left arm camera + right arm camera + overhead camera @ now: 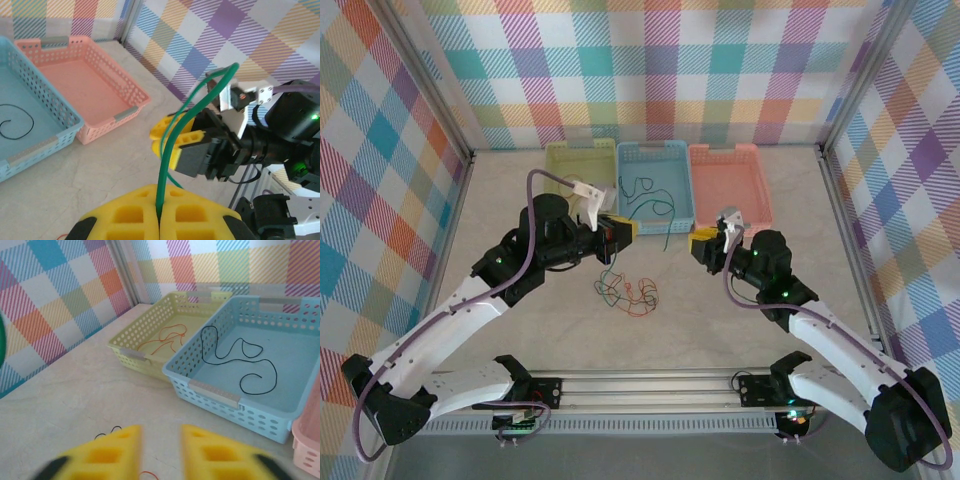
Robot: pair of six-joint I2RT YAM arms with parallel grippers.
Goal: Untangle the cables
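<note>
Left wrist view: left gripper [159, 200] clamps the green cable [162, 172], which runs up just beside the right gripper [156, 140]. That gripper gapes, empty.

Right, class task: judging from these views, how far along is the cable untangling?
Done: a black cable lies in the blue basket and an orange cable in the yellow basket. In hand: the left claw is shut on a green cable, which arcs up beside the open right claw. Left: a clump of red and green cables sits tangled on the table.
</note>
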